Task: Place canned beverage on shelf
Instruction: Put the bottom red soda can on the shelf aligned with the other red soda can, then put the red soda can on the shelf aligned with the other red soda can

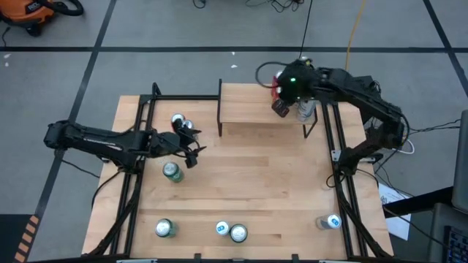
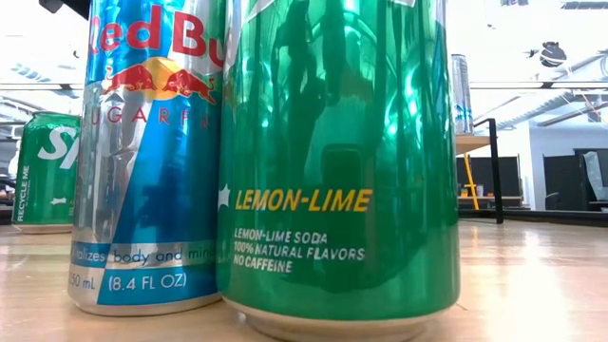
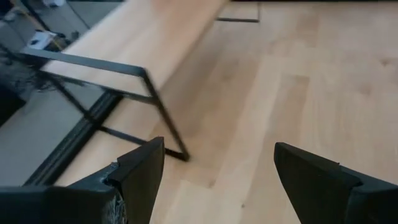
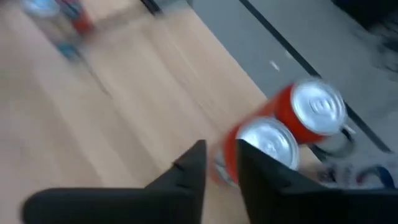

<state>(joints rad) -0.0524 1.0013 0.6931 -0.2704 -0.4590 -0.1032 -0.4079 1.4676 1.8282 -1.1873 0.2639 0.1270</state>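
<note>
Canned beverage (image 4: 267, 146), red with a silver top, was seen upright at the right end of the shelf (image 1: 256, 109), just beside a second red can (image 4: 317, 106). The right gripper (image 4: 221, 163) was placed right against it, fingers parted only a slit, nothing clearly gripped. A tip-over or a shove off the shelf edge could be caused by a sideways brush. All cans were sealed, contents unseen. The left gripper (image 3: 217, 155) was held wide open and empty over the bench (image 1: 278, 190).

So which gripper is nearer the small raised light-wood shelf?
Right. The right gripper hovers over the shelf at its right end; the left gripper sits just off its left end.
</note>
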